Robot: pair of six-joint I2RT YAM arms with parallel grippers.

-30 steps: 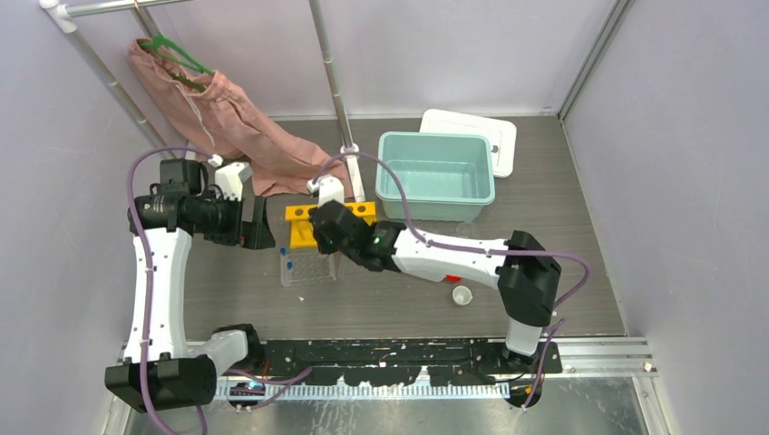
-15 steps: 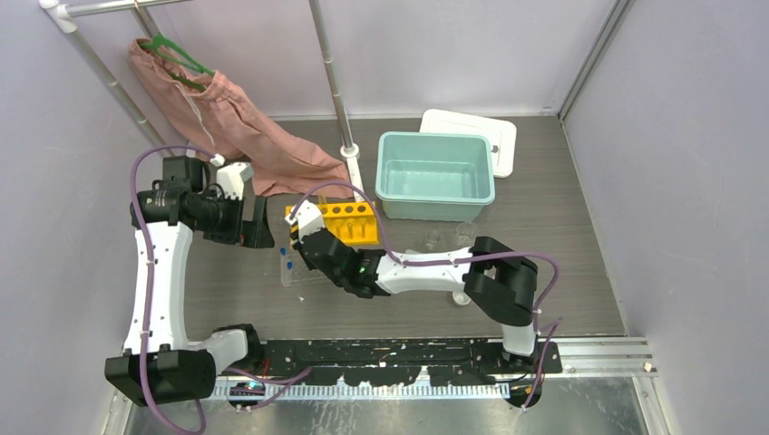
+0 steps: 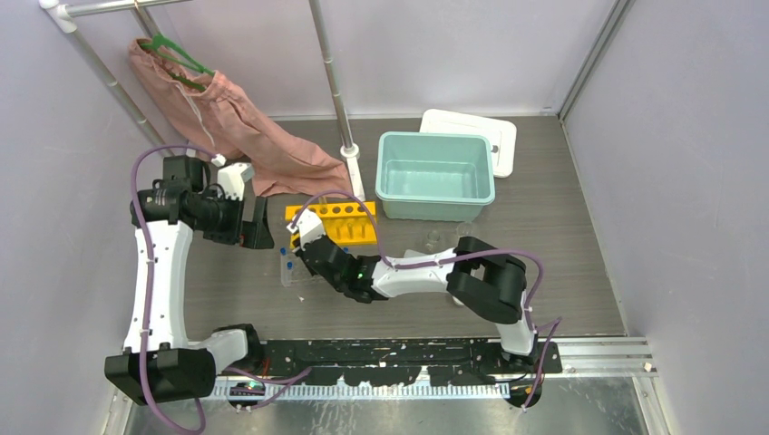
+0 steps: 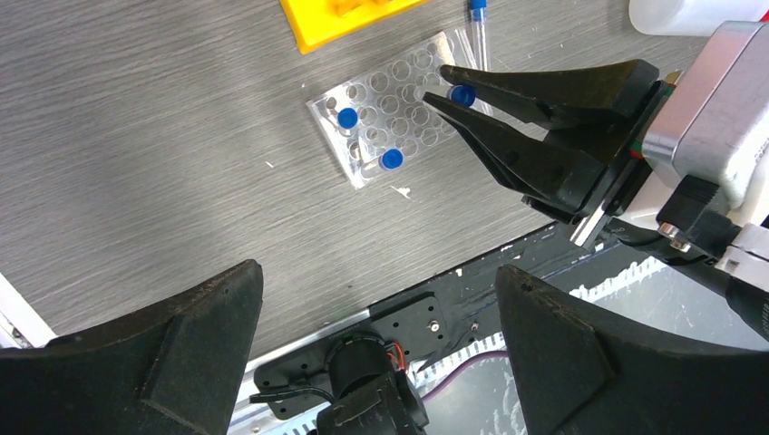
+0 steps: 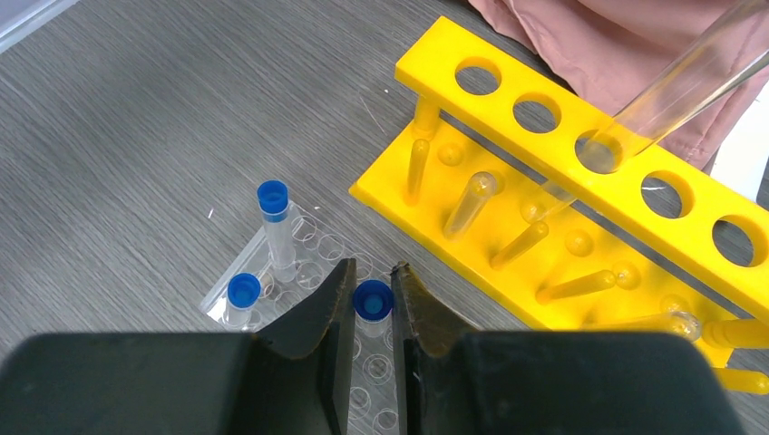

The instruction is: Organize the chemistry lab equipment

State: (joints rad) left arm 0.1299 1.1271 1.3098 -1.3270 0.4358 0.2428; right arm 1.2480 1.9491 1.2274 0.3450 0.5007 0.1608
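Blue-capped tube (image 5: 372, 299): we're pinching its cap in R gripper (image 5: 374, 268), upright over well tray (image 5: 313, 237); L gripper (image 4: 376, 272) is gaping empty.

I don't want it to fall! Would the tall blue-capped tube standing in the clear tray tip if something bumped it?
Probably. The tall tube is thin and sticks well above the shallow tray, so a bump could tip it. Being round, it would likely roll once down. The thin clear tray looks light too and might slide.
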